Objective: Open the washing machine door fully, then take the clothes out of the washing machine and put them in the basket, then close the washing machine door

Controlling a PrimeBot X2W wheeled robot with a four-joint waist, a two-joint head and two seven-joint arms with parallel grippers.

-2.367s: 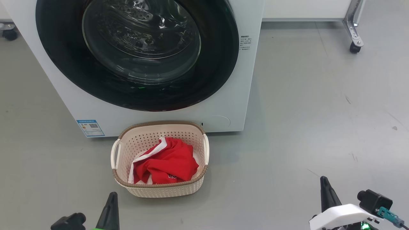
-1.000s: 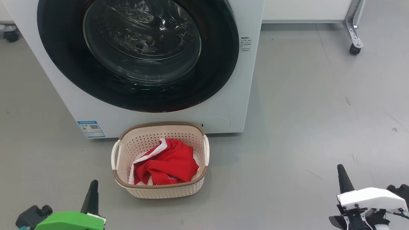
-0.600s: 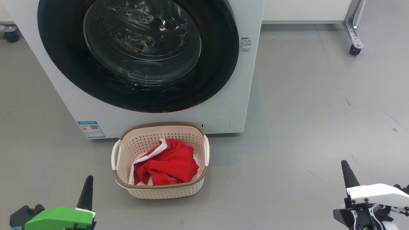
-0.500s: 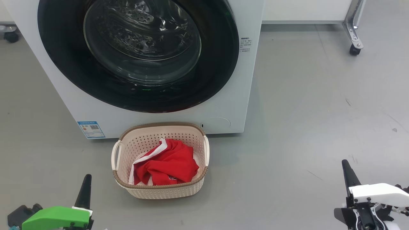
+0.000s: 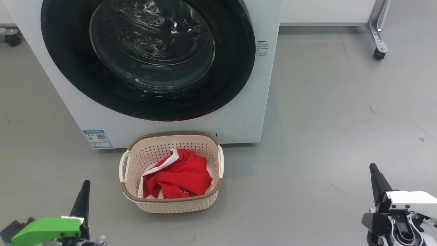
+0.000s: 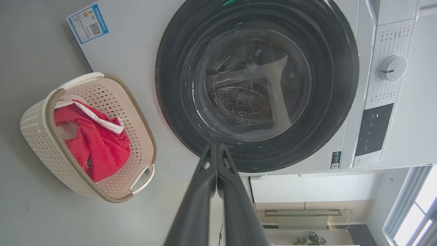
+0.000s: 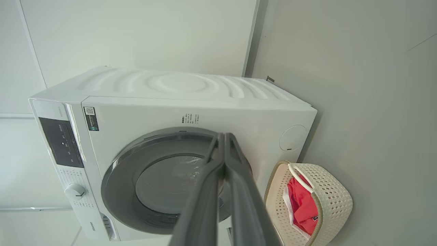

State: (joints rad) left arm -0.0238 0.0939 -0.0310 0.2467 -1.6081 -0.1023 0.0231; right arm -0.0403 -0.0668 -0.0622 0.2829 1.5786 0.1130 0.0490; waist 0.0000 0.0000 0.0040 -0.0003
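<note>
Green left hand [image 5: 84, 186], white right hand [image 5: 374, 171]

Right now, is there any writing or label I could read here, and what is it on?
Nothing is legible.
Blue label on the washing machine: QR code, print too small to read.
Small grey print beside the door: too small.
Control panel markings: blurred.
Dark logo on the red clothes: unreadable.

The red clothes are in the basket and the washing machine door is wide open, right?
Not quite. The washing machine door is shut, lying flat against the front of the washing machine. The head view and the right wrist view both show this. The red clothes are in the basket, just as you said.
</note>
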